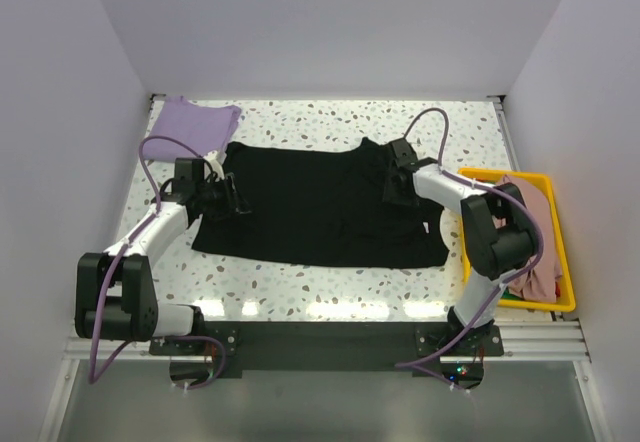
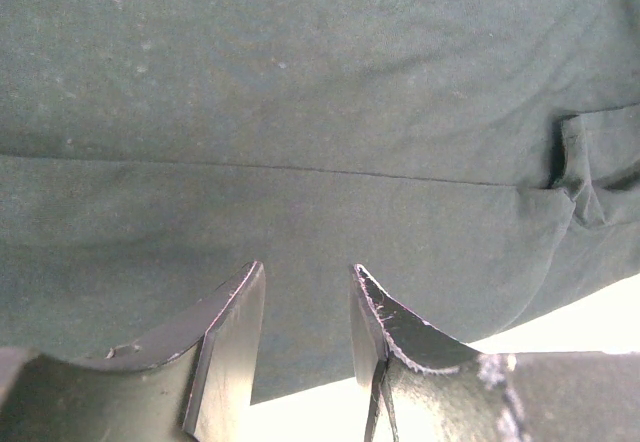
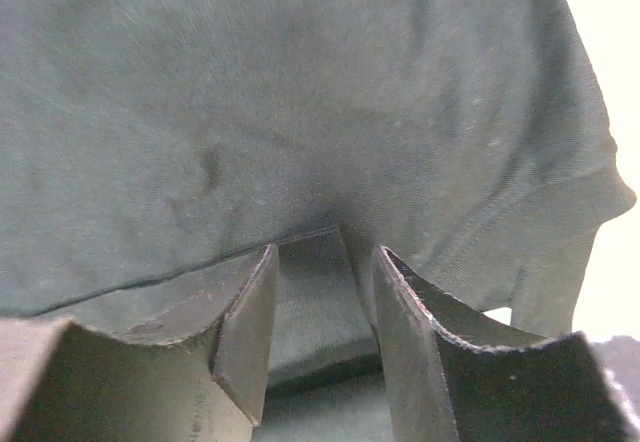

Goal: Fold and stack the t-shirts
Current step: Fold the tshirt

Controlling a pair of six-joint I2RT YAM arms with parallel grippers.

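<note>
A black t-shirt (image 1: pixel 320 207) lies partly folded in the middle of the table. My left gripper (image 1: pixel 226 198) is low at its left edge. In the left wrist view the left gripper (image 2: pixel 305 270) is open, its jaws apart over the hem of the black t-shirt (image 2: pixel 300 82), with nothing pinched. My right gripper (image 1: pixel 396 176) is at the shirt's upper right, near the sleeve. In the right wrist view the right gripper (image 3: pixel 325 250) is open, with a fold of the black t-shirt (image 3: pixel 300 92) lying between the jaws. A folded lavender t-shirt (image 1: pixel 190 122) lies at the back left.
A yellow bin (image 1: pixel 556 252) stands at the right edge of the table and holds a dusty pink t-shirt (image 1: pixel 540 232) with a green one (image 1: pixel 518 292) under it. White walls close in the table at the back and both sides.
</note>
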